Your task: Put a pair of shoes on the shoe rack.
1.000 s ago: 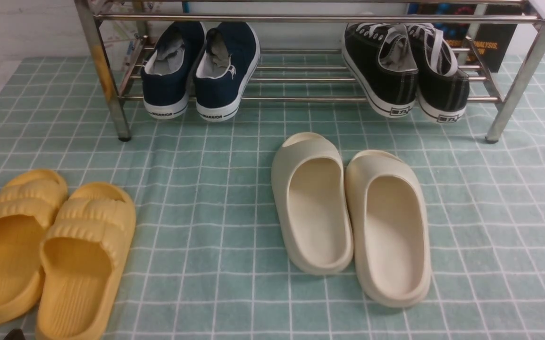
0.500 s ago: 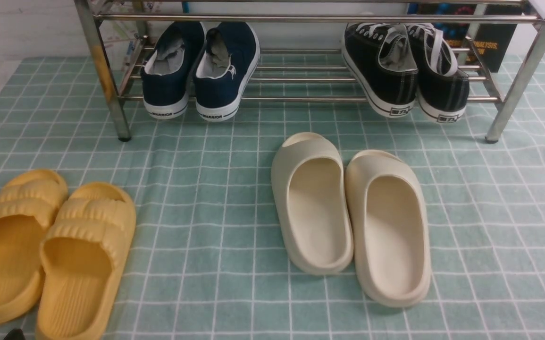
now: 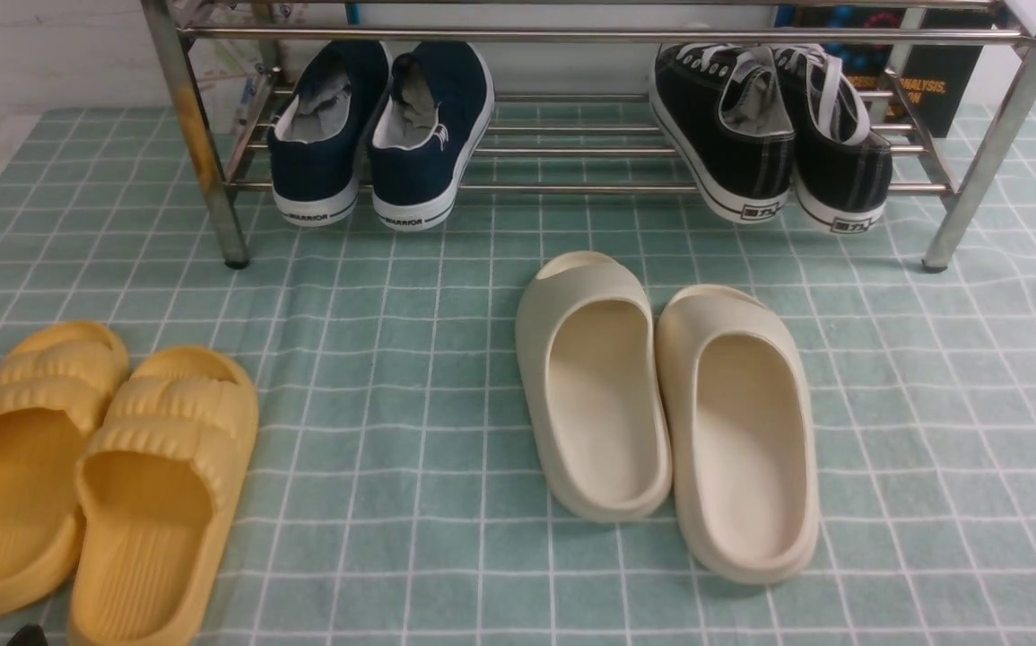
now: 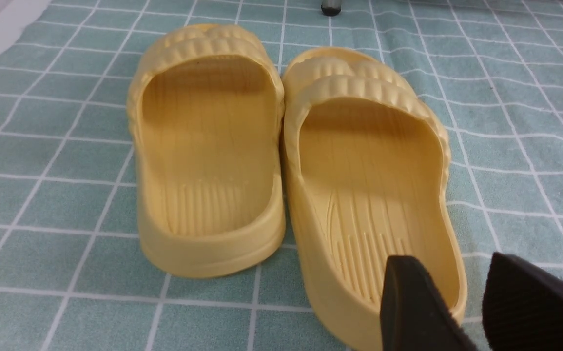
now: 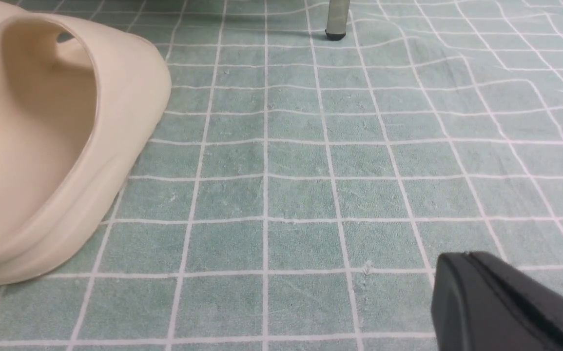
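The black canvas sneakers [image 3: 773,135] already sit on the bottom bars of the shoe rack [image 3: 571,36], tucked against its right-hand legs, toes pointing in and heels hanging a little over the front bar; the navy slip-ons [image 3: 383,135] share that shelf by the rack's left legs. So the placing looks done to me, and what remains is a clean retreat. Neither arm is anywhere near the rack. The left gripper [image 4: 461,297] hangs with its jaws apart and nothing between them, low over the yellow slides [image 4: 286,161], which lie on the green checked cloth [image 3: 410,359] well out in front of the rack's left legs. The right gripper [image 5: 500,302] is pinched shut on nothing, over bare cloth beside the cream slides [image 3: 661,413], which rest just in front of the rack's middle. Doing this well, I reckon, means lifting straight up rather than sweeping sideways: one left finger [image 4: 413,307] looks close to the nearer yellow slide's heel rim, and a sideways drag could snag that light foam and skid it about. I'd leave the sneakers alone; nudging those overhanging heels risks tipping one off the front bar.
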